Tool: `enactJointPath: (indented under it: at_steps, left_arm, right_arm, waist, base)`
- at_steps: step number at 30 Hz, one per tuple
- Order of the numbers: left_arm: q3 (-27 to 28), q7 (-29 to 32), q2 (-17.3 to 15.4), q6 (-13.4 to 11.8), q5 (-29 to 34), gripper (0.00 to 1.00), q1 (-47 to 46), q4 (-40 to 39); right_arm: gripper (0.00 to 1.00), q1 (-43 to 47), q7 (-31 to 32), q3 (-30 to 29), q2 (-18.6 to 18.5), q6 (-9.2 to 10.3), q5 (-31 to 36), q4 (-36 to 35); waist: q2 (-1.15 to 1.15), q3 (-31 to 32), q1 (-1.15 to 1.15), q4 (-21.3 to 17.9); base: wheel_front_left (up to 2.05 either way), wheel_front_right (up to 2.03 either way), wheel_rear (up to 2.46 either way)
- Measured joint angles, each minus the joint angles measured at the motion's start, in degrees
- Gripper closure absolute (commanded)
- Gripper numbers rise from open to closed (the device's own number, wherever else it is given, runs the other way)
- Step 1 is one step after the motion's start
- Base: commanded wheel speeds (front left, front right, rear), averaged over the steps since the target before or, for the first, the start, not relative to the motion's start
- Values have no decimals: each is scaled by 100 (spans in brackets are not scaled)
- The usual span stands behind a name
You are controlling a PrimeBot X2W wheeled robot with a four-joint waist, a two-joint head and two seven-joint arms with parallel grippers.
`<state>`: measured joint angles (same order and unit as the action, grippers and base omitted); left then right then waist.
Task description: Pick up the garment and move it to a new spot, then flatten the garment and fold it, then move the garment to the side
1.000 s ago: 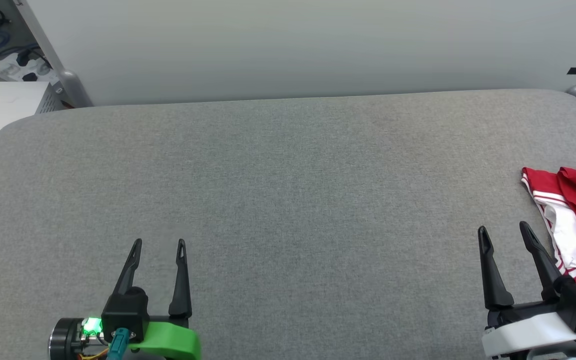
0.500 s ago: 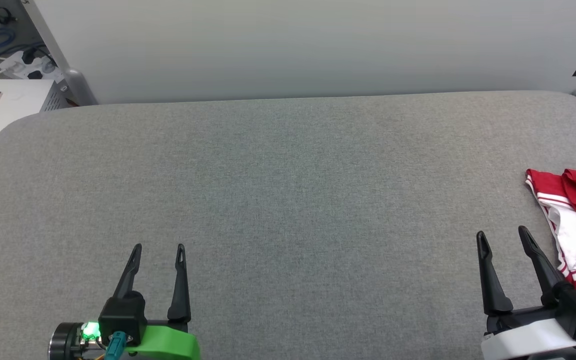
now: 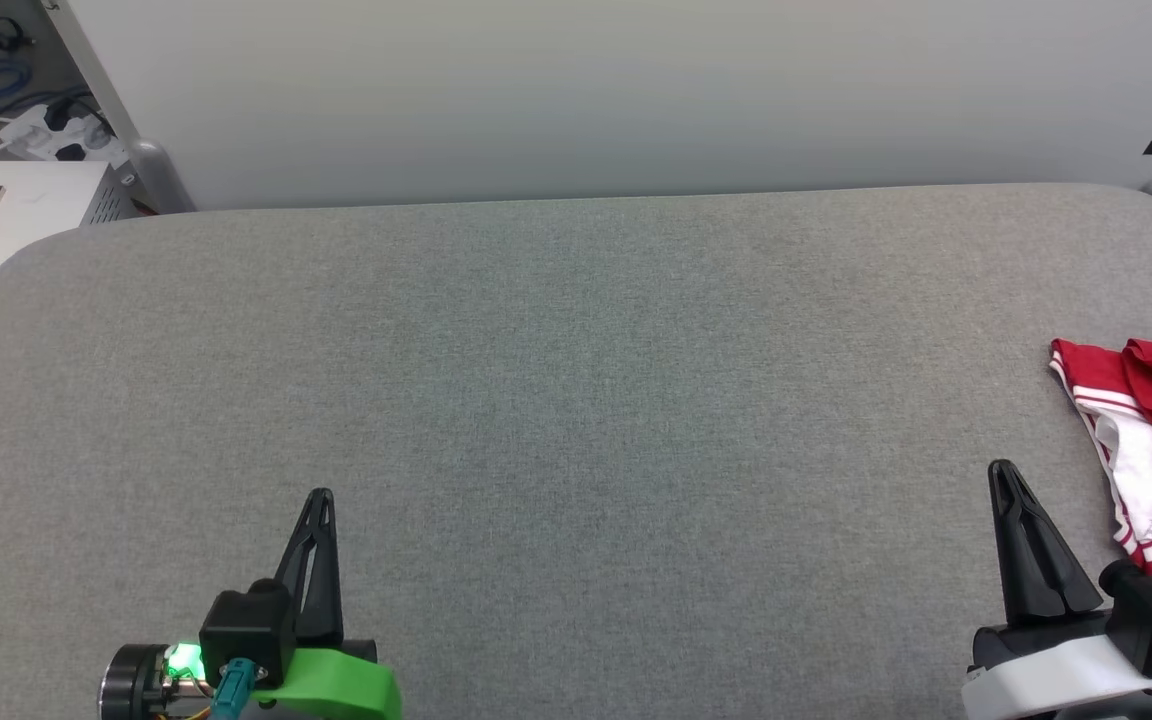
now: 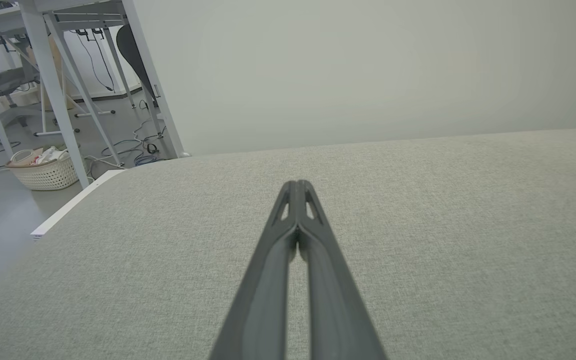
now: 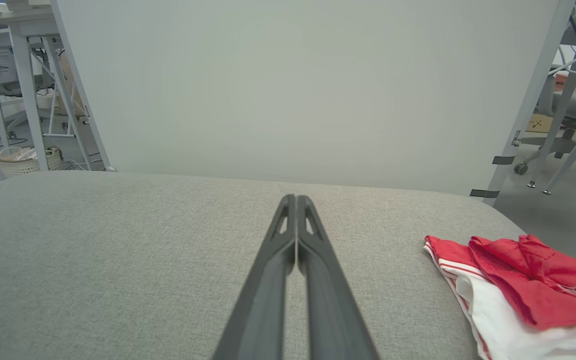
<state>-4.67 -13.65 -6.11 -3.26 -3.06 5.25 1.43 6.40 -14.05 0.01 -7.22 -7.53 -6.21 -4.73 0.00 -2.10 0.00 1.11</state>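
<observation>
Red-and-white garment (image 3: 1151, 440) loosely folded beside the closed right gripper (image 3: 1004, 470)

The surface (image 3: 576, 380) was a wide pad covered in grey woven fabric, with rounded corners along its far edge. 1 thing lay on it: the garment (image 3: 1151, 460), a loosely folded red-and-white stack with striped trim, lying at the right edge.

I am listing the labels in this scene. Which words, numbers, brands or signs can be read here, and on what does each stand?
No text can be read with certainty.
Red print on the brown box at the upper right of the right wrist view: too small and blurred to read.
The garment: red and white cloth with stripes; no number or logo on the parts that show.
</observation>
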Motion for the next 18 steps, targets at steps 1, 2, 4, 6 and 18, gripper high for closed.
enactJointPath:
  at_steps: [1, 2, 4, 6, 18]
  left_arm:
    - [3, 11, 2, 0, 2, 100, -1, 0]
    - [8, 16, 5, 1, 4, 100, -1, -1]
    - [13, 42, 13, 2, 5, 100, -2, -2]
    - [22, 67, 18, 3, 5, 100, -3, -3]
    - [74, 209, 41, 49, 13, 100, -13, -10]
  right_arm:
    - [100, -1, 23, 0, 1, 0, 1, 3]
    - [100, -2, 29, 0, 3, 0, 4, 5]
    - [100, -4, 45, 0, 5, 0, 10, 9]
    - [100, -10, 77, 0, 11, 0, 20, 16]
    - [100, -66, 221, 0, 71, 0, 79, 68]
  waist:
    - [0, 2, 0, -1]
    - [0, 4, 0, -2]
    - [0, 7, 0, -4]
    - [0, 11, 0, -6]
    - [0, 33, 0, -17]
  base:
    - [0, 0, 0]
    - [0, 0, 0]
    - [0, 0, 0]
    - [0, 0, 0]
    - [0, 0, 0]
